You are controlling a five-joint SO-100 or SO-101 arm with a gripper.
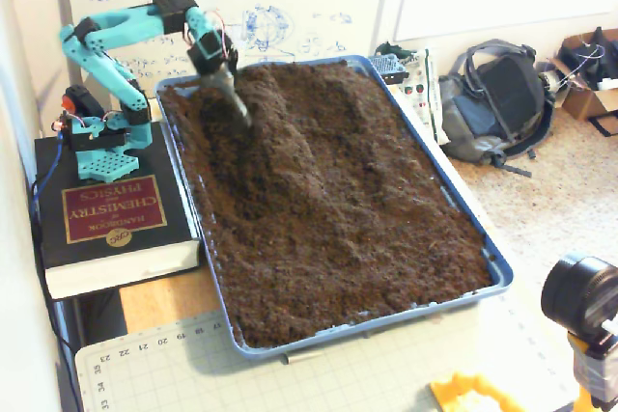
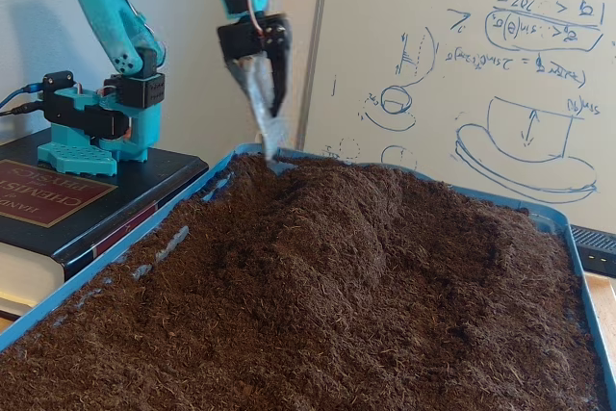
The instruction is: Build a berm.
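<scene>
- A whiteboard [image 2: 462, 55] covered in blue sketches backs a blue tray [image 1: 497, 272] filled with dark soil; a backpack [image 1: 497, 103] lies on the floor at the right of the higher fixed view.
- The berm [image 1: 290, 132] is a raised ridge of loose soil running from the tray's far left corner toward its middle; in the low fixed view it reads as a rounded mound [image 2: 356, 228] above the flatter soil near the camera.
- The claw [image 1: 239, 113] [image 2: 270, 141] carries a pale scoop-like blade that points down at the berm's far left end, its tip raised above the soil surface.
- The claw is clenched on the blade; the low fixed view shows its black fingers.
- The step in hand looks like shaping the ridge's far end. The next move likely calls for dragging or pressing soil up against the ridge.
- The teal arm [image 1: 106, 41] stands on a thick book [image 1: 111, 219] left of the tray.
</scene>
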